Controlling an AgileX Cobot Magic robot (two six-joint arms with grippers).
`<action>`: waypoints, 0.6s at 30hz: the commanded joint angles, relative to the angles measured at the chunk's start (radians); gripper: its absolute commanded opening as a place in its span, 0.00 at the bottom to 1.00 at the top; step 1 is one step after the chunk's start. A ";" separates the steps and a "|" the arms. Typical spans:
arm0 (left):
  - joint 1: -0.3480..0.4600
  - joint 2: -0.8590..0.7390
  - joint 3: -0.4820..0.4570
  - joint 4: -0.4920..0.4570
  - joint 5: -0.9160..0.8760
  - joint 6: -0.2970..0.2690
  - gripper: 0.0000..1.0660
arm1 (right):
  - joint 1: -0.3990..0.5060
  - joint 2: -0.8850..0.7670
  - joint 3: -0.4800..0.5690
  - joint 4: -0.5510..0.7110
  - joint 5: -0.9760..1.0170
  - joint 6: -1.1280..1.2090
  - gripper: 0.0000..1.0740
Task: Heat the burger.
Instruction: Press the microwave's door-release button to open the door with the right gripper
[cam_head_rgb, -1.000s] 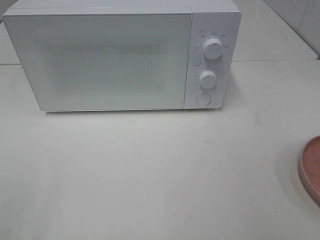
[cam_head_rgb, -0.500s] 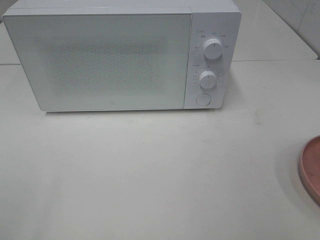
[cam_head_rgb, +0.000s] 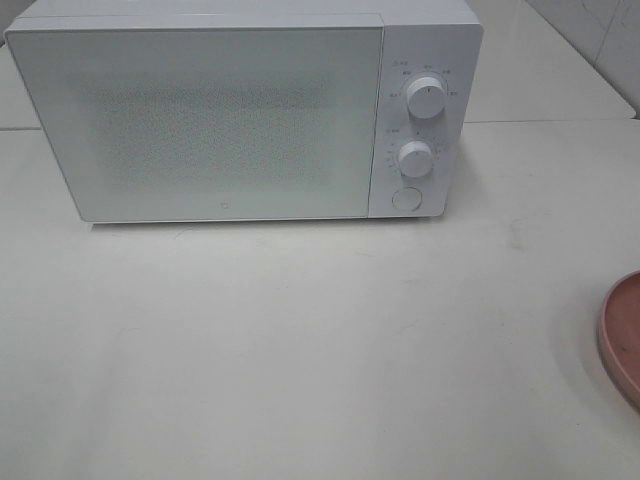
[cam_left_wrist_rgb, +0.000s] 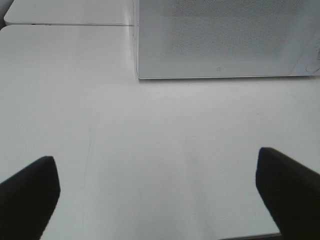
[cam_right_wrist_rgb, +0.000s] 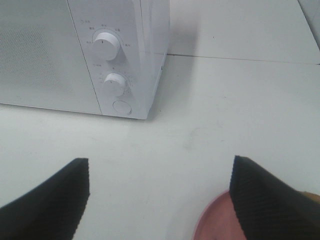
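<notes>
microwave (cam_head_rgb: 445, 40): white casing, smooth, plastic look. door (cam_head_rgb: 200, 120): faintly glossy, fine dotted mesh. knobs (cam_head_rgb: 426, 98): smooth white. table (cam_head_rgb: 300, 340): off-white, smooth, matt, faint scuffs. plate (cam_head_rgb: 625, 335): pink, matt. right gripper (cam_right_wrist_rgb: 160, 167) pads (cam_right_wrist_rgb: 265, 200): black, finely cross-hatched.

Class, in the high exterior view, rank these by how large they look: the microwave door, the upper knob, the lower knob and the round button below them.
1. microwave door, by far the largest.
2. upper knob and lower knob: too alike to rank.
3. round button, slightly smaller than either.
</notes>
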 joint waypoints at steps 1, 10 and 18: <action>-0.001 -0.016 0.000 -0.005 -0.006 0.000 0.94 | -0.003 0.104 -0.005 -0.001 -0.124 0.001 0.70; -0.001 -0.016 0.000 -0.005 -0.006 0.000 0.94 | -0.003 0.319 -0.005 -0.001 -0.272 0.001 0.70; -0.001 -0.016 0.000 -0.005 -0.006 0.000 0.94 | -0.003 0.476 -0.005 -0.001 -0.436 0.001 0.70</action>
